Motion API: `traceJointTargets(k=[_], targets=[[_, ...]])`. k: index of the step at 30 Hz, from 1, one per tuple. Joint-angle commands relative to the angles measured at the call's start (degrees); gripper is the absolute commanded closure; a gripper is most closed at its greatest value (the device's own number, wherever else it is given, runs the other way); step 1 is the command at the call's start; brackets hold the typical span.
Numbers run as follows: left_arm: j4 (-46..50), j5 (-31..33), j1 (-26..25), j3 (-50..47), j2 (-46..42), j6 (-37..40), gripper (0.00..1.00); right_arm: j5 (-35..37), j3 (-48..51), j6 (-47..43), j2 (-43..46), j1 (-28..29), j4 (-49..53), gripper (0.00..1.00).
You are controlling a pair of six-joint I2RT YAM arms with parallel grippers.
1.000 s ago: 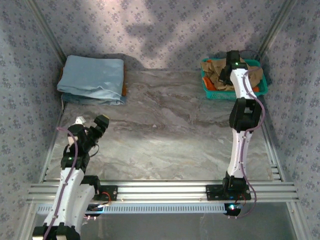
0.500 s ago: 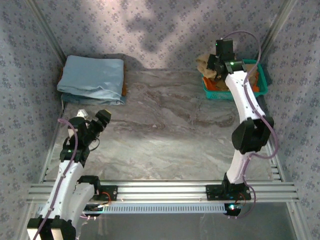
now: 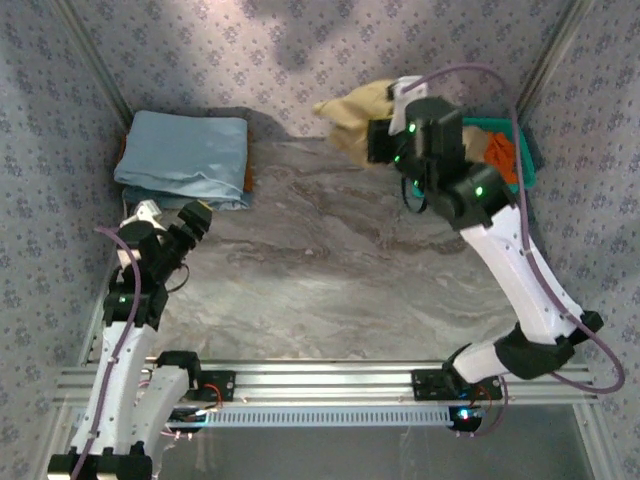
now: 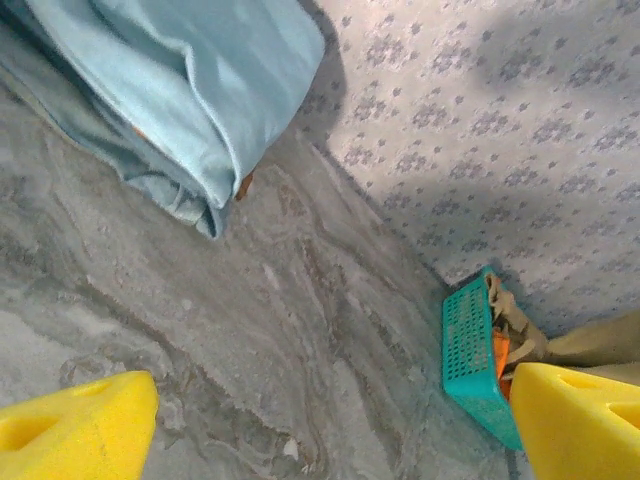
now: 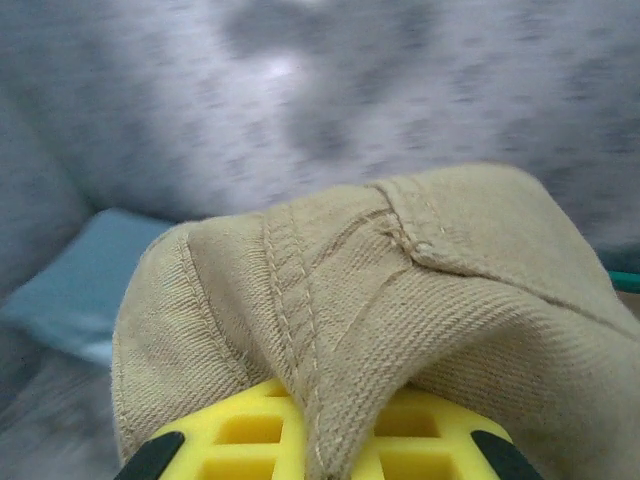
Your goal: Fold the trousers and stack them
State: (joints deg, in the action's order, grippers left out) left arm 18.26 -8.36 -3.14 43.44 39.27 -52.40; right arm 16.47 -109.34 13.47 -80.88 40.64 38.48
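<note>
The right gripper [image 3: 383, 140] is shut tight on the trousers [image 3: 352, 108]. It holds them up in the air over the far edge of the tabletop [image 3: 330, 270], toward the far right corner. They are just left of the green basket [image 3: 525, 168]. In the right wrist view the tan cloth [image 5: 420, 300] is bunched over the yellow fingers [image 5: 250, 440], with a thick seam in the grip.

The left wrist view shows some tan cloth at the rim of the basket [image 4: 465, 340], so part of the trousers may be hanging in there. An orange garment [image 3: 500, 155] lies in the basket too.

The left gripper [image 3: 194, 214] is wide open and holds nothing. It hangs near the left edge of the tabletop, not far from the folded blue cloth [image 3: 185, 155] in the far left corner.

The step now looks like bringing the trousers out to the middle of the tabletop. To do it well, the right arm should lift high enough that the legs come free of the basket and do not drag the orange garment along. It should move slowly so the cloth does not slip. Then it should lay the trousers down flat on the bare middle, away from the blue cloth, where the left gripper can reach in and help pull the legs straight.
</note>
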Motion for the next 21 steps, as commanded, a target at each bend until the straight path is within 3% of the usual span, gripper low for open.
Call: traceJointTargets(k=[1,2,3,4,5,7,9,14,18,21], targets=[[5.41,4.55,-0.04,4.96,-2.71,1.63,0.08,-1.81,5.10,1.90,1.51,10.70,-1.72,1.00],[7.02,6.26,0.26,5.88,-3.38,1.62,0.07,-4.02,6.27,3.52,0.59,13.47,-2.04,1.00],[8.31,7.61,0.43,6.64,-3.98,1.60,0.05,-6.63,6.94,4.96,-0.71,15.50,-2.28,0.92],[9.80,8.96,0.76,7.41,-4.59,1.51,0.03,-10.26,7.12,6.90,-2.87,17.35,-1.65,0.61],[11.05,9.94,1.08,8.07,-5.26,1.48,0.02,-13.04,6.62,7.87,-4.82,18.42,-0.66,0.39],[12.68,10.43,1.84,8.94,-6.41,1.94,0.00,-16.34,5.65,8.84,-7.11,19.59,1.06,0.27],[13.95,10.15,2.20,9.36,-7.09,2.91,0.00,-17.64,5.89,9.05,-6.79,19.83,2.07,0.22],[14.65,5.54,2.25,8.45,-6.09,5.06,0.00,-10.77,14.62,10.77,1.53,15.17,1.55,0.15],[13.21,-1.52,1.26,5.84,-2.08,7.07,0.00,-7.77,25.13,13.64,7.98,3.24,2.18,0.13],[13.20,-0.62,-3.79,3.24,1.96,8.86,0.00,-8.12,34.06,16.54,11.00,-8.81,0.91,0.11]])
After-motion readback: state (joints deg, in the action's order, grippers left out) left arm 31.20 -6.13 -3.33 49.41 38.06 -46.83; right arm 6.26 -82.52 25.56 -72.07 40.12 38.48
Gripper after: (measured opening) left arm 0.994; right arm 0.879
